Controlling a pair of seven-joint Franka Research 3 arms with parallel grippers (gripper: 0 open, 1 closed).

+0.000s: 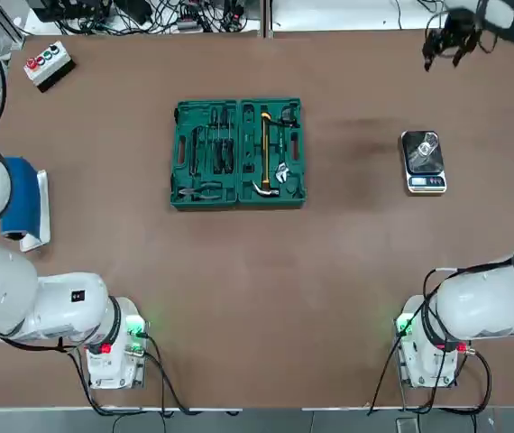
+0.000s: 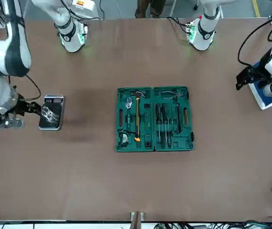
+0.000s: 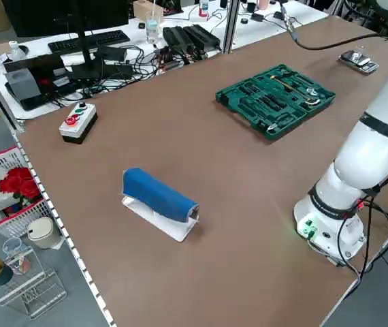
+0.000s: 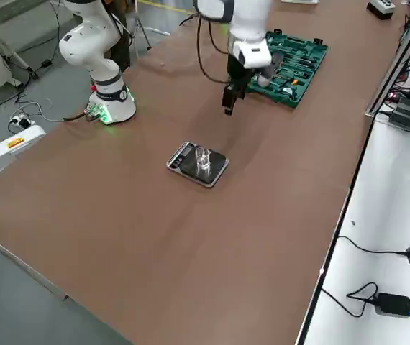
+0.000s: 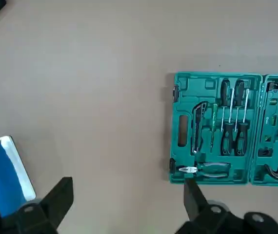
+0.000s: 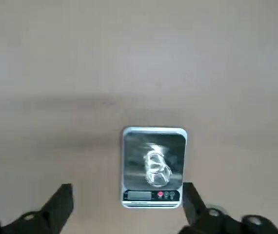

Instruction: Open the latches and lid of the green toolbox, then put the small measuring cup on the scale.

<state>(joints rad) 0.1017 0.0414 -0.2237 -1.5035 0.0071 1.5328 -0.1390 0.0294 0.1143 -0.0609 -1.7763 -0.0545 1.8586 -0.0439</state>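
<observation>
Standing on the scale's (image 6: 153,146) glossy black platform, the clear small measuring cup (image 6: 156,168); right tool (image 6: 127,207) hangs wide, empty.

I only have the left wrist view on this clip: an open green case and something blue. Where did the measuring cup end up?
Observer: The small measuring cup stands on the scale, on its black platform.
Operator: Is the right gripper holding it?
Observer: No. The right gripper hangs open above the table, apart from the cup, between the scale and the green toolbox in the right side view.
Operator: My view cuts the case off. Is it fully open?
Observer: Yes, the lid lies flat on the table beside the half with the yellow-handled hammer.
</observation>
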